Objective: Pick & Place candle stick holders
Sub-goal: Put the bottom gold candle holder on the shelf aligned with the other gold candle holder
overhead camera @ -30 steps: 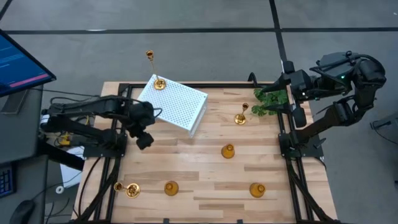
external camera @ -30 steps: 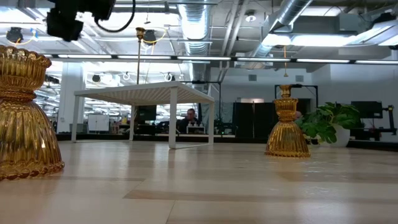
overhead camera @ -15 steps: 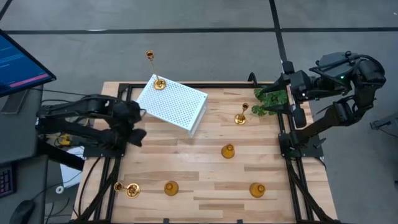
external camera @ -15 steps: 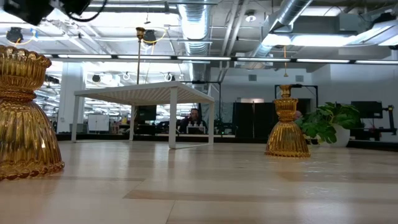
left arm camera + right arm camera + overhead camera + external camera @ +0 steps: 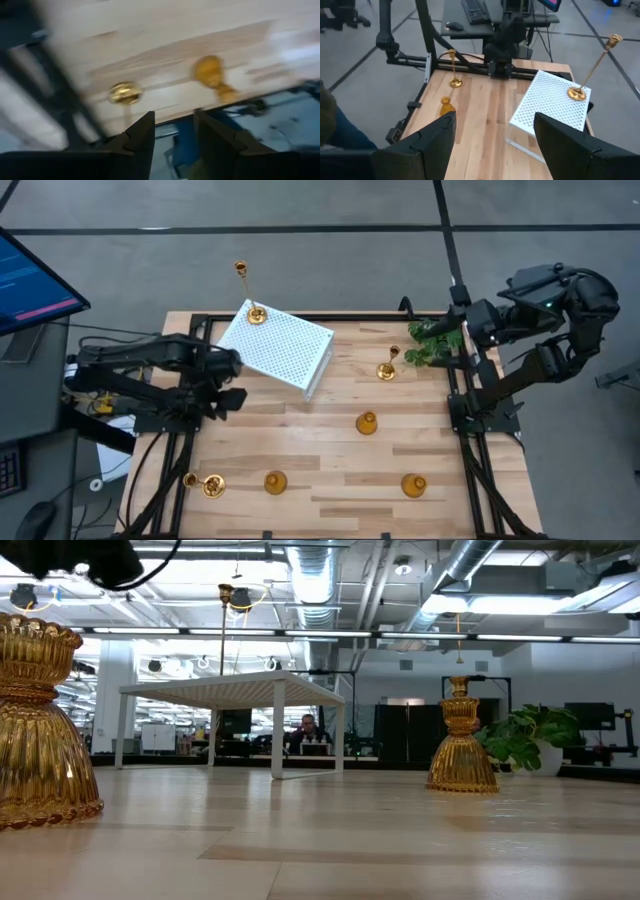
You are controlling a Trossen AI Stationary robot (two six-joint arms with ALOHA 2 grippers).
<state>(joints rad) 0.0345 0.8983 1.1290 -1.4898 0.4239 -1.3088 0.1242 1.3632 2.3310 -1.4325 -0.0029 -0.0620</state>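
Observation:
Six gold candle stick holders show. One tall holder (image 5: 256, 313) stands by its round base on a white perforated stand (image 5: 285, 348). Another tall one (image 5: 388, 368) stands on the table beside the plant. The third tall one (image 5: 208, 485) is at the near left corner. Three short bell-shaped ones (image 5: 275, 481) (image 5: 367, 422) (image 5: 414, 484) stand on the table. My left gripper (image 5: 228, 398) is partly open and empty above the table's left edge, with the near-left holders ahead of it (image 5: 125, 93). My right gripper (image 5: 492, 125) is open and empty at the far right edge.
A green leafy plant (image 5: 435, 342) stands at the far right by my right arm. The white stand (image 5: 550, 105) takes up the far left of the table. The wooden table (image 5: 330, 455) has a dark frame along its sides. A monitor (image 5: 30, 280) stands left of the table.
My left gripper has swung toward the table's left edge, then come back a little toward the right, turning as it went. It is closing and still empty. No holder has moved.

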